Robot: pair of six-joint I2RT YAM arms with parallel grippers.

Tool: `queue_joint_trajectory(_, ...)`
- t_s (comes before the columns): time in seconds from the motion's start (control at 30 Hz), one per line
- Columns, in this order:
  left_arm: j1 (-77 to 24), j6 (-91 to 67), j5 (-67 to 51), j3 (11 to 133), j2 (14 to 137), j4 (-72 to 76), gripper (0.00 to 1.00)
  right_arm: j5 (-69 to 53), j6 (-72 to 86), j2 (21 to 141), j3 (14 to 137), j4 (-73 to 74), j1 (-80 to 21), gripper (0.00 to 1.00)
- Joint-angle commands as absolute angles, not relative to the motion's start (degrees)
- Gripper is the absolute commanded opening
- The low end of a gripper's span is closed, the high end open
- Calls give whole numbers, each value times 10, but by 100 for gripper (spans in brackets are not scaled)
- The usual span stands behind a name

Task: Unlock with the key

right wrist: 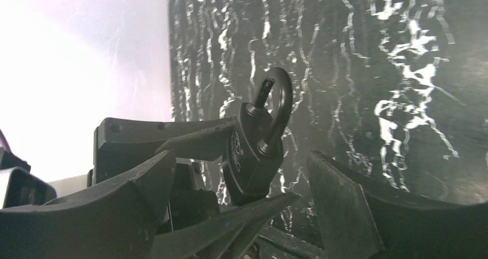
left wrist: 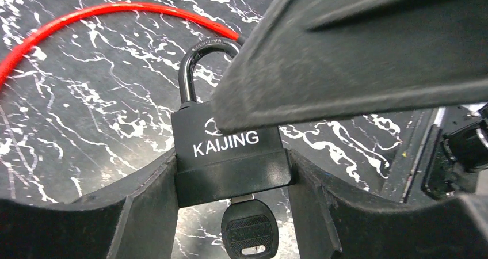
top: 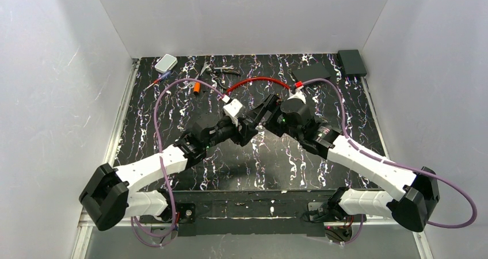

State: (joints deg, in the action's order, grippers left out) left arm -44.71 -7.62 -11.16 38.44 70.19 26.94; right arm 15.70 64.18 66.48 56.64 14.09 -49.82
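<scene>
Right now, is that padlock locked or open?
Locked: on the padlock, both shackle ends go into the body in the right wrist view; key inserted.

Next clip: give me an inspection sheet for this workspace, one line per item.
Surface: black table with white veining.
Job's things: padlock with key in its keyhole; both ends of the shackle look seated in the body.
Clutter: white box, orange piece, metal tool and black box toward the far edge.
Grippers: left gripper shut on padlock; right gripper open, straddling it.
Cables: red cable arcs to the shackle; purple cables loop from both arms.
Surroundings: white walls on three sides.
</scene>
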Motion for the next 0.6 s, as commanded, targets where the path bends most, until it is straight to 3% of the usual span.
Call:
queue_joint_trajectory(0.0,-463,13,-37,381,651,329,0,99,628,653,531,-3,-497,90)
queue_joint_trajectory(0.3,-465,20,-9,362,624,362,0,79,638,693,540,-49,-497,67)
queue_joint_trajectory(0.57,-466,18,-9,355,612,373,0,109,632,695,516,-88,-497,58)
